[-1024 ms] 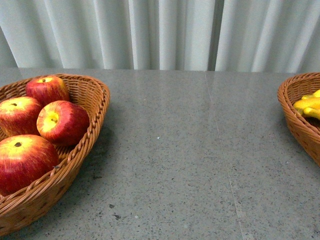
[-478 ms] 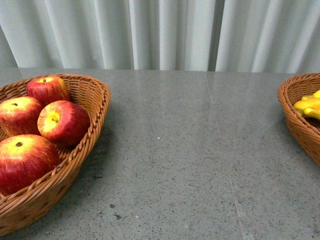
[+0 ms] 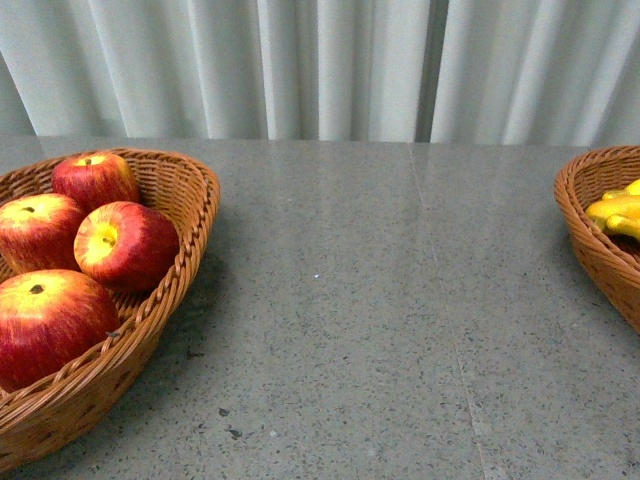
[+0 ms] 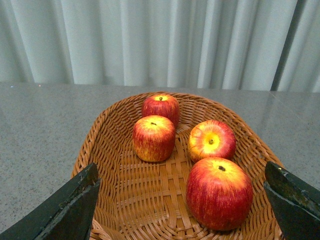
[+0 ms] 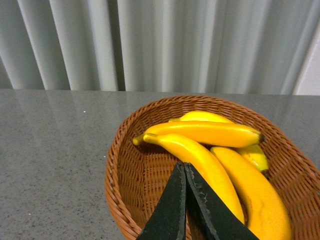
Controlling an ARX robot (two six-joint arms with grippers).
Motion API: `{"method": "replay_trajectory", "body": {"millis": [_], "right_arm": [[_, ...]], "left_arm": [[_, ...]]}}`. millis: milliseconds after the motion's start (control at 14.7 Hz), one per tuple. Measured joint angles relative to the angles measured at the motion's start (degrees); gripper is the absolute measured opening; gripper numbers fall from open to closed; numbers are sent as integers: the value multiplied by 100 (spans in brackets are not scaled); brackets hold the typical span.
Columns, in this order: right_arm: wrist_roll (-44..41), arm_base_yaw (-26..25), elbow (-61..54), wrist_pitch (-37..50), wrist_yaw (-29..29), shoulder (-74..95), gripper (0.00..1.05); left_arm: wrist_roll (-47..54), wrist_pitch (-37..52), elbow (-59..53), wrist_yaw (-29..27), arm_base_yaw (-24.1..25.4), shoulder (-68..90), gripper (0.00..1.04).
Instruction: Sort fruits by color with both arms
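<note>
- The table (image 3: 350, 330) carries two wicker baskets, and no loose fruit lies between them; by the look of it, the sort is finished.
- Left of the bare table middle, the apple basket (image 3: 190, 235) holds four red apples (image 3: 125, 245); the left gripper (image 4: 182, 200) hangs over it, spread wide and empty.
- Right of it, the banana basket (image 5: 122, 165) holds the yellow bananas (image 5: 210, 132); the right gripper (image 5: 185, 172) is pinched closed on nothing.
- Best next move: draw both arms clear without knocking a rim.
- From a second ago, only a slight wobble of the view differs.
</note>
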Motion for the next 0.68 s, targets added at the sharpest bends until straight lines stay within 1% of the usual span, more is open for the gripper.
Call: {"method": "replay_trajectory", "body": {"millis": [136,205,341,682], "right_arm": [[0,-22,-90,-136,0,-264,2],[2,-22,-208,20,0,-317,2],[2,-22,-208,-315,0,-605,2],[2,-22,-208,-844,0,-1161,2]], "left_arm": [[0,0,0,0,0,0,98],[0,0,0,0,0,0,98],[0,0,0,0,0,0,98],[0,0,0,0,0,0,98]]}}
